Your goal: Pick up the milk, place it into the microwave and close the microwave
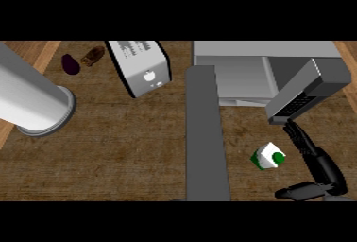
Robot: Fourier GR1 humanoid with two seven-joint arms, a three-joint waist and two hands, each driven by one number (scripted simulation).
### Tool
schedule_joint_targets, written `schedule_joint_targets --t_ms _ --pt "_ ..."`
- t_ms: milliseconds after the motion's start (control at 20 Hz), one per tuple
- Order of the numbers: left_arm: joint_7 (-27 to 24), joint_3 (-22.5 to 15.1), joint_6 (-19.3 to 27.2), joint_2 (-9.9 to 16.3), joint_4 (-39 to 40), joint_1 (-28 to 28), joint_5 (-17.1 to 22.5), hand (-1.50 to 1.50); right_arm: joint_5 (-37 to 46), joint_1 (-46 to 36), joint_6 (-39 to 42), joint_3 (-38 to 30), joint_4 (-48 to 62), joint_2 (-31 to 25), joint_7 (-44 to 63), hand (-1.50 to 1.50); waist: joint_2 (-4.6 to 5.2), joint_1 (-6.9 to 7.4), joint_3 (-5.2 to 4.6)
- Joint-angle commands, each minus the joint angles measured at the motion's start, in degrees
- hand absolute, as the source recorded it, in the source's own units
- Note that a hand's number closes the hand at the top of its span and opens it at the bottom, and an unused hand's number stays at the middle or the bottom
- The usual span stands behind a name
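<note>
Right hand open just right of the milk, not touching

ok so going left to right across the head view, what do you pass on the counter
white cylinder → purple eggplant → brown item → white box with buttons → open microwave door → milk carton → right hand

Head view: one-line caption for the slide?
Right hand open beside the milk carton on the counter, microwave door open.
</note>
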Motion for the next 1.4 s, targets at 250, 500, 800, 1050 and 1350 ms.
schedule_joint_targets --t_ms 250,500,800,1050,1350 --pt "2.3 2.2 -2.0 -1.0 -6.0 2.3 4.6 -1.50 8.4 -10.0 -8.3 0.5 26.4 -2.1 -16.5 -1.50 0.06 0.27 0.03" --pt "1.8 6.0 -3.6 1.4 -2.2 1.2 8.3 -1.50 10.4 -14.2 -10.4 1.0 37.9 -2.8 -24.9 -1.50 0.17 0.42 0.07" --pt "-0.8 5.1 -8.0 -1.4 -0.3 2.8 6.3 -1.50 9.9 -17.7 -10.8 0.7 44.8 -0.7 -27.3 -1.50 0.33 1.13 0.15" --pt "1.3 4.6 -5.5 0.5 0.0 0.2 6.9 -1.50 8.0 -22.8 -5.9 -0.3 47.5 -1.3 -25.2 -1.50 0.72 1.12 0.27" --pt "1.5 5.3 -6.4 -0.3 -1.4 2.6 8.6 -1.50 9.6 -21.3 -5.1 2.2 49.3 0.5 -28.5 1.50 0.61 1.34 0.26"
